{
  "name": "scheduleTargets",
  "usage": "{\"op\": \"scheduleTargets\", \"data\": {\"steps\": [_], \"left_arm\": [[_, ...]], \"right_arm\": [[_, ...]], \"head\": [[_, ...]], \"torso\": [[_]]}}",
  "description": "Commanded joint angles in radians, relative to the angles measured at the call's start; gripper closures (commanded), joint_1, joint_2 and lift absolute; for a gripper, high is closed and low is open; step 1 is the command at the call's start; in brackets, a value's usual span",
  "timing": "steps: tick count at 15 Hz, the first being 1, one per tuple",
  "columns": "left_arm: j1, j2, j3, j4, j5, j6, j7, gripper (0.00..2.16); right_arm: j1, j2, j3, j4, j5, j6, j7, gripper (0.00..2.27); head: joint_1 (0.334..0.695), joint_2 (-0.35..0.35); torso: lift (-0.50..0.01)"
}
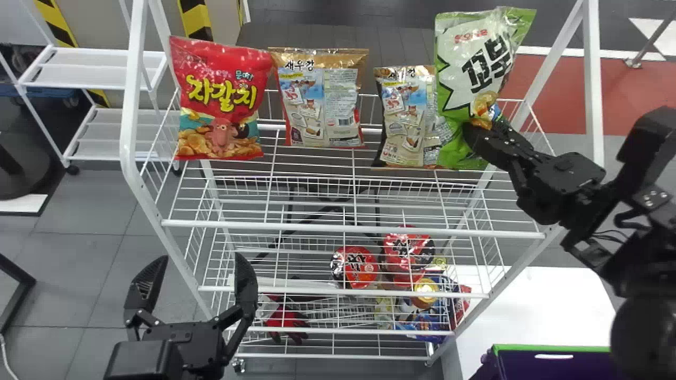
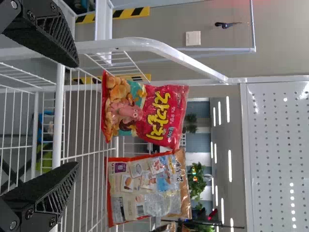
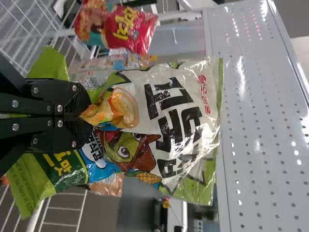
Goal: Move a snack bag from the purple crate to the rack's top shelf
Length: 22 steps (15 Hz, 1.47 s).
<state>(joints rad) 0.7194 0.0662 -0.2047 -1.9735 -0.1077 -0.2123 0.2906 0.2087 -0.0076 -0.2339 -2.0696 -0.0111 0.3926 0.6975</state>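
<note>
In the head view my right gripper (image 1: 483, 124) is at the right side of the rack's top shelf (image 1: 348, 229), shut on the green and white snack bag (image 1: 472, 68), which overlaps the brown bag (image 1: 404, 116) beside it. The right wrist view shows my right gripper (image 3: 84, 116) pinching the front of the green bag (image 3: 169, 125), which is upright. My left gripper (image 1: 198, 269) stands open at the lower left, in front of the rack; its own wrist view shows the left gripper (image 2: 72, 116) with nothing between its fingers. Part of the purple crate (image 1: 554, 364) shows at the bottom right.
A red bag (image 1: 219, 100) and another brown bag (image 1: 322, 97) stand on the top shelf, left of the held bag. Red cup noodles (image 1: 355, 266) and other packs are on lower levels. White posts (image 1: 592, 84) frame the rack, and a white table (image 1: 528, 306) is at right.
</note>
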Motion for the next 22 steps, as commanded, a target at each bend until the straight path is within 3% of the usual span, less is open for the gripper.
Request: {"op": "scheduleTargets", "data": {"steps": [1, 8, 22], "left_arm": [[-0.008, 0.000, 0.004, 0.002, 0.005, 0.000, -0.007, 0.09], [-0.011, 0.001, 0.019, 0.028, 0.016, -0.015, -0.013, 0.09], [-0.011, 0.001, 0.044, 0.041, 0.029, -0.052, -0.025, 0.09]], "right_arm": [[-0.014, 0.009, 0.021, 0.112, -0.006, -0.120, -0.038, 2.10], [-0.065, 0.009, 0.050, 0.333, 0.013, -0.390, -0.266, 2.10], [-0.141, 0.009, 0.113, 0.533, 0.149, -0.479, -0.559, 2.10]], "head": [[0.695, -0.052], [0.695, -0.073], [0.695, -0.090]], "torso": [[0.000], [0.000], [0.000]]}}
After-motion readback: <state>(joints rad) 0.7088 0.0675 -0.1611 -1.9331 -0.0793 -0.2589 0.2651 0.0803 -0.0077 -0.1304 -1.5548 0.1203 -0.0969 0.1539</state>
